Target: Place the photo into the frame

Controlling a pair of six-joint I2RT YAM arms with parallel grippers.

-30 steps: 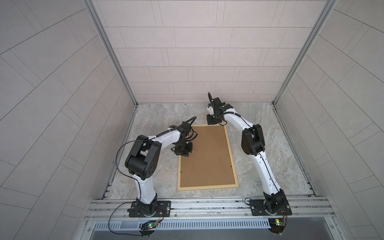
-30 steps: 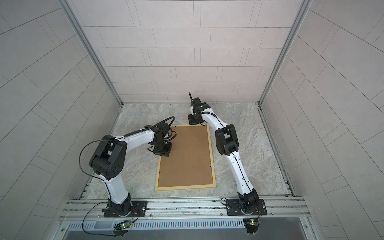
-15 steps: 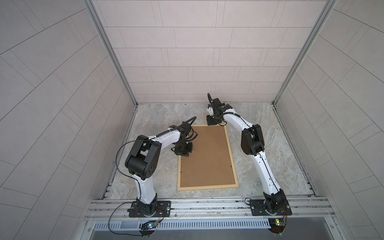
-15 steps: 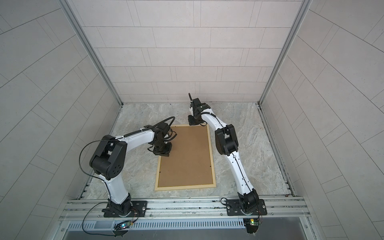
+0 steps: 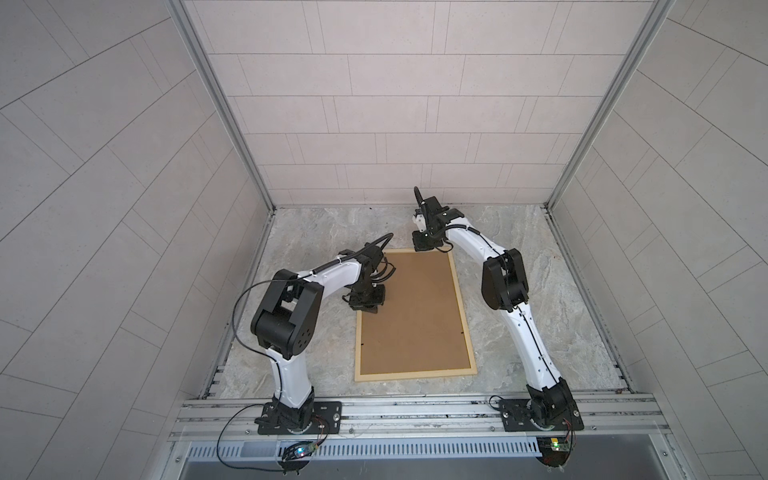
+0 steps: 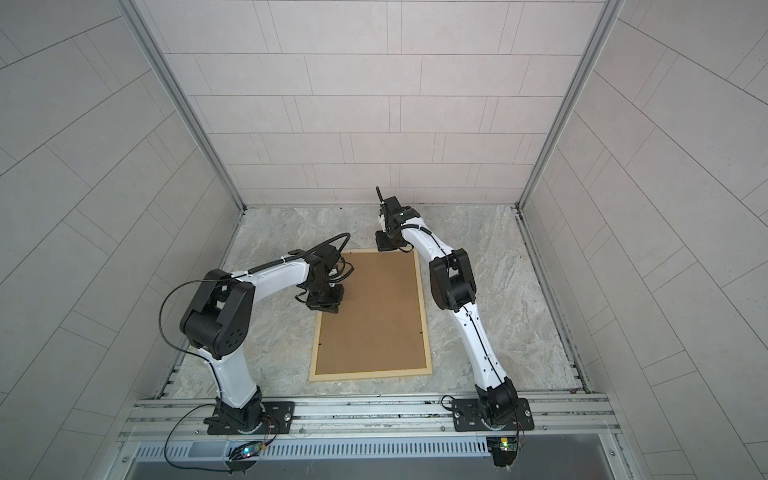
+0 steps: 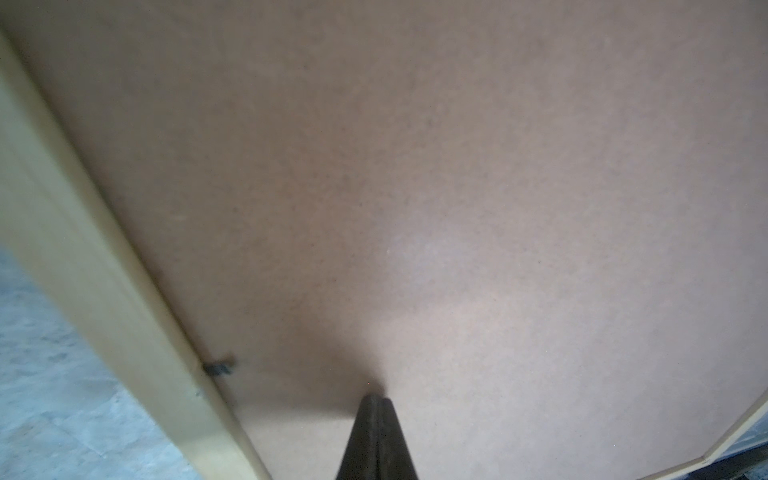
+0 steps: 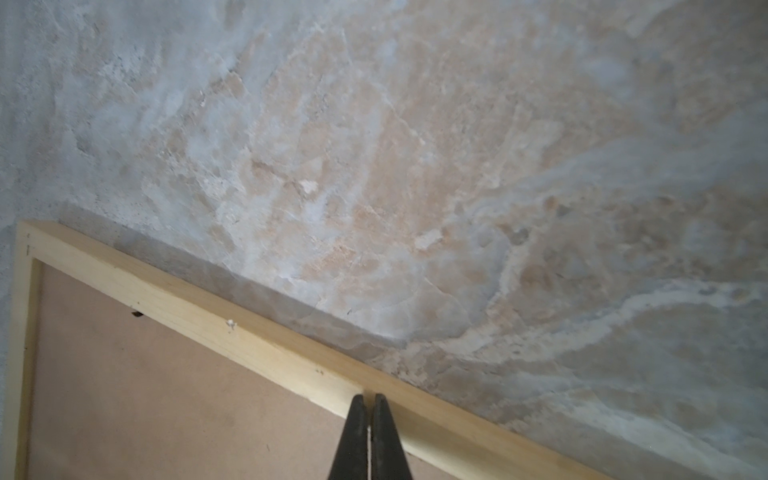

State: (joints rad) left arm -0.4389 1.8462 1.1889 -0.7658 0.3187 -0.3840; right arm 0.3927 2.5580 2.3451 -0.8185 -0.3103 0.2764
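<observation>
On the marble table [image 5: 540, 266], between the two robot bases, the frame [image 5: 415, 375] lies flat with its back upward and the brown backing board [image 5: 411, 307] seated inside its bars. I find little change against the views of a second ago: the right gripper has crept slightly toward the front, while the left gripper, the frame and the board stand where they stood. The left gripper [image 5: 368, 308] is pinched fully together and holds nothing. Its fingertips [image 7: 368, 419] press on the board just inside the left bar, about midway along it, close to a small dark retaining tab [image 7: 218, 368]. The right gripper [image 5: 424, 248] is likewise closed on nothing, its fingertips [image 8: 357, 424] set at the inner edge of the far bar, near the far right corner. The photo is not visible in any view. I judge that it lies beneath the board, but I cannot confirm this. My assessment is that the near-stillness indicates a deliberate hold-down. If so, the insertion is essentially done, and what remains is securing the board under its tabs and lifting both grippers clear without disturbing it.
</observation>
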